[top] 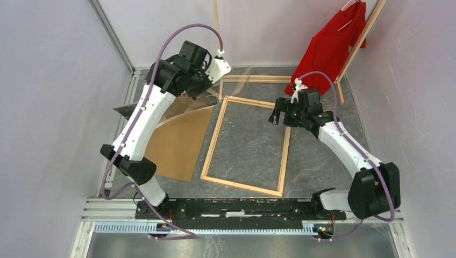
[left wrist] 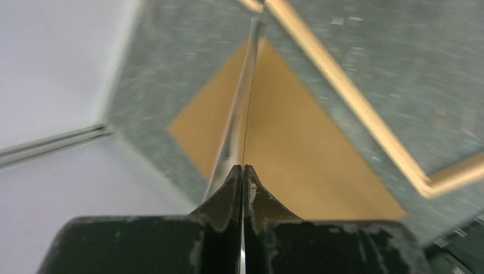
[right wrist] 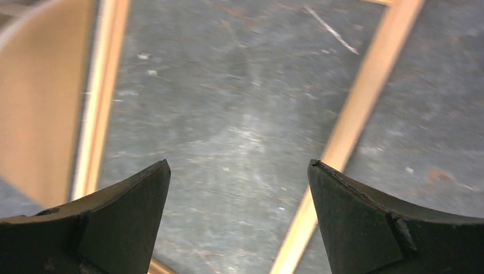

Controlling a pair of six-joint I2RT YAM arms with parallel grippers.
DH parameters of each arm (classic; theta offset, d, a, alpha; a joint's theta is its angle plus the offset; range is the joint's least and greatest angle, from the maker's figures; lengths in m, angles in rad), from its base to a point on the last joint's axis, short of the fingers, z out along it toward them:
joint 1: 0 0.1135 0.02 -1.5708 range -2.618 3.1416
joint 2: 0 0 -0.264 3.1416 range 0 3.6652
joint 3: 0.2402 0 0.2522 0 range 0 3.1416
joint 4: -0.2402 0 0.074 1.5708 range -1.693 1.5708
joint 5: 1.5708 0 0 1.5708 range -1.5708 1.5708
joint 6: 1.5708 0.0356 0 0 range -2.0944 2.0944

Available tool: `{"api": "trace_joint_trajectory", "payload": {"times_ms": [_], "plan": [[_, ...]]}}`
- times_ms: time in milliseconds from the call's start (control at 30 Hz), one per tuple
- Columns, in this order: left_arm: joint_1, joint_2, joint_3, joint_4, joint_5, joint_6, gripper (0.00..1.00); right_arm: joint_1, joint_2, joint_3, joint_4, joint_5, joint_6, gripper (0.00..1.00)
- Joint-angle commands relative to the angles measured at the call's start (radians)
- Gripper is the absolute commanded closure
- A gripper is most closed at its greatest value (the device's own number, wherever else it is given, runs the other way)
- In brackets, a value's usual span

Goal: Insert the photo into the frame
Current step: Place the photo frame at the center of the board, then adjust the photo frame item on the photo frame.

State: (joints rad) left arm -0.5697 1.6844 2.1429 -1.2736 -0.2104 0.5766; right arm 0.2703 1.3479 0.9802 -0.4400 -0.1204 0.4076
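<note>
Left of frame [top: 214,141], above brown backing board [top: 177,148]: thin sheet, seemingly photo [left wrist: 238,108] (edge-on, print unreadable), pinched at one edge by left pincer [left wrist: 243,170]. Right pincer [right wrist: 239,165] spread wide, holding nothing, over frame opening. Risk: floppy sheet bows, snags wooden rail, creases. Sheet glossy, thin; frame slim pale wood; counter [top: 247,142] mottled grey.

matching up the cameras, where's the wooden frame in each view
top external: frame lies flat, centre
left wrist: frame rail and corner, right side
right wrist: frame rails left and right of centre
shared landmark: brown board beside the frame
</note>
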Motion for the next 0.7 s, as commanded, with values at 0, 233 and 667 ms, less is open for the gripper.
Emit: {"api": "trace_joint_trajectory", "payload": {"times_ms": [0,233,667], "plan": [[-0.008,0.074,-0.04,-0.188,0.402,-0.098,0.95,0.0,-0.05,-0.089,0.179,-0.258,0.108,0.02],[-0.036,0.123,-0.243,-0.193,0.921,-0.139,0.42,0.001,-0.168,-0.343,0.416,-0.407,0.316,0.02],[0.015,0.16,-0.234,-0.08,0.798,0.012,0.0,0.016,-0.226,-0.644,0.629,-0.401,0.554,0.02]]}}
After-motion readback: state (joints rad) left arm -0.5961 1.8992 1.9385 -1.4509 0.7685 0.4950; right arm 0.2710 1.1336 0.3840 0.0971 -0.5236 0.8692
